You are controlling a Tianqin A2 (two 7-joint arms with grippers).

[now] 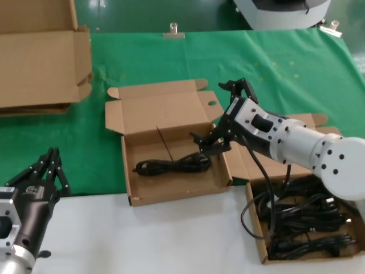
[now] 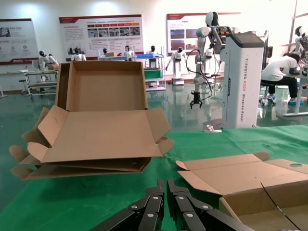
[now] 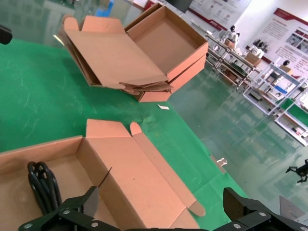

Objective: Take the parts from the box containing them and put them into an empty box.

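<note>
The middle mailer box (image 1: 149, 193) lies open on the green mat and holds one looped black cord bundle (image 1: 171, 165). My right gripper (image 1: 223, 117) is open and empty, hovering over that box's right wall, just above the bundle's right end. In the right wrist view my right gripper (image 3: 159, 214) has its jaws wide apart over the box (image 3: 130, 168), with the bundle (image 3: 43, 187) lying inside. The right mailer box (image 1: 258, 234) holds several black cord bundles (image 1: 308, 220). My left gripper (image 1: 48, 165) is shut and parked at the near left; it also shows in the left wrist view (image 2: 166, 192).
Flat stacked cardboard boxes (image 1: 40, 57) lie at the far left; they also show in the left wrist view (image 2: 106, 130). A thin black strand (image 1: 165, 142) lies in the middle box. The white table front (image 1: 142, 240) lies nearest me. A metal clip (image 1: 174, 29) holds the mat's far edge.
</note>
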